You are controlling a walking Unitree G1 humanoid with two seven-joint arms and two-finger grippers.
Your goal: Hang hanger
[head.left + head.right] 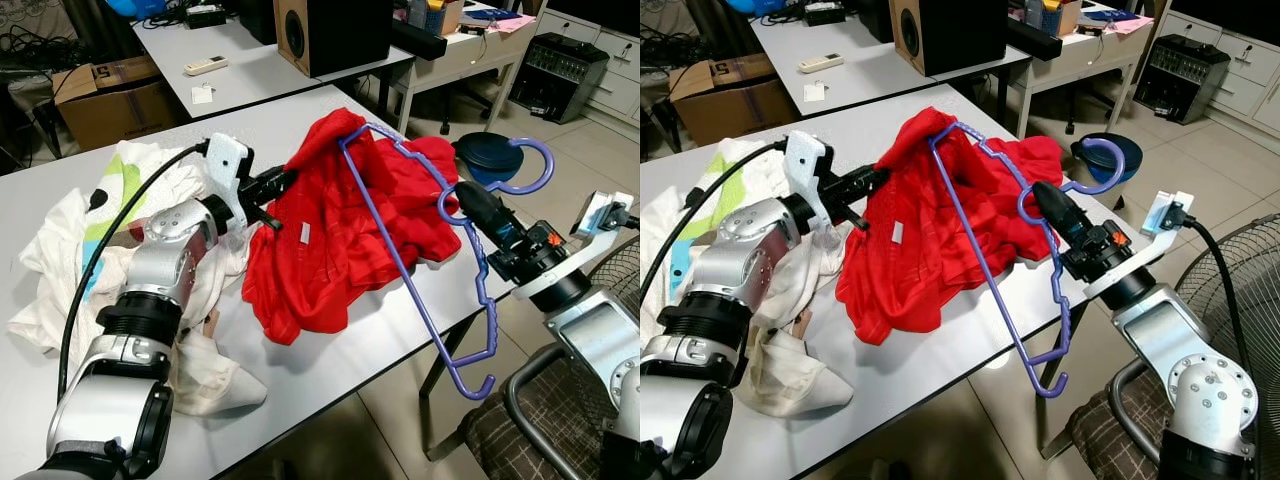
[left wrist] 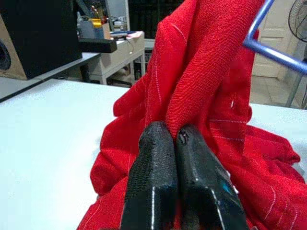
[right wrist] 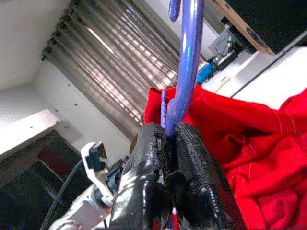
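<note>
On table: one hanger [image 1: 420, 250] (purple), one red garment [image 1: 330, 240].

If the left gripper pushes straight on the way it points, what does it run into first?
The left gripper is already shut on the red shirt; pushing on would likely drive deeper into that cloth, toward the purple hanger.

Purple hanger [image 1: 420, 250] lies tilted, threaded into the red garment [image 1: 330, 230].

Left end effector [image 2: 173, 136] is stretched forward, black fingers pinched tight on the red knit garment [image 1: 340, 225]. Right end effector [image 3: 168, 136] is raised, clamped around the purple plastic hanger [image 1: 470, 290].
</note>
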